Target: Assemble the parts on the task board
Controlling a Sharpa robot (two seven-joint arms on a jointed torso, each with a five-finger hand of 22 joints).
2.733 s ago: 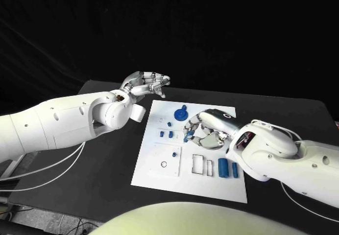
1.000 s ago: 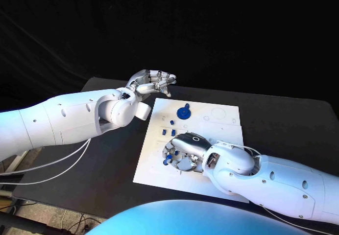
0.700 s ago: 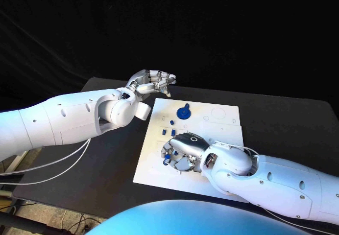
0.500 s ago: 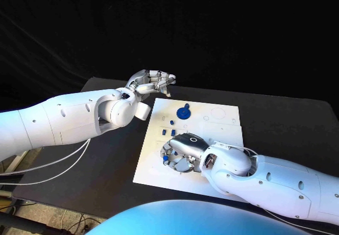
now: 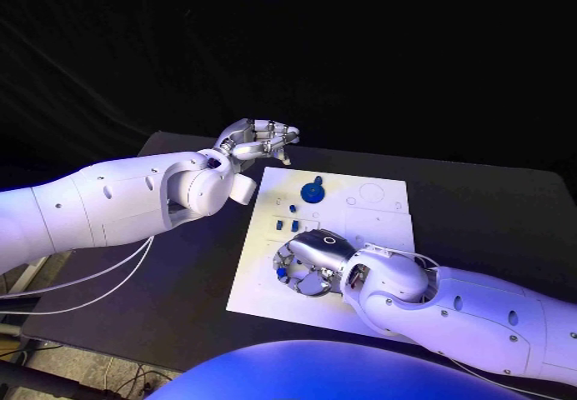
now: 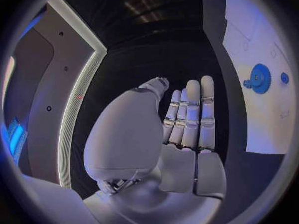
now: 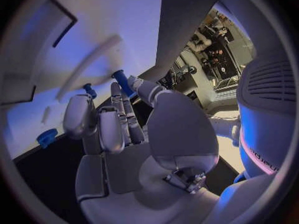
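Right hand [image 5: 308,265] bends over the near half of the white task board [image 5: 375,218], a small blue part [image 5: 282,272] at its fingers; left hand [image 5: 255,138] hangs curled above the bench's [image 5: 481,208] far edge.

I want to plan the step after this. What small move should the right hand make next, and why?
Probably lower the right hand slightly toward the task board. It holds a small blue part at its fingertips just over the board's near left area, so seating it seems next. The left hand waits off the board.

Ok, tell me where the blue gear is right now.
In the head view the blue gear sits near the task board's far edge, between the left hand and the right hand.
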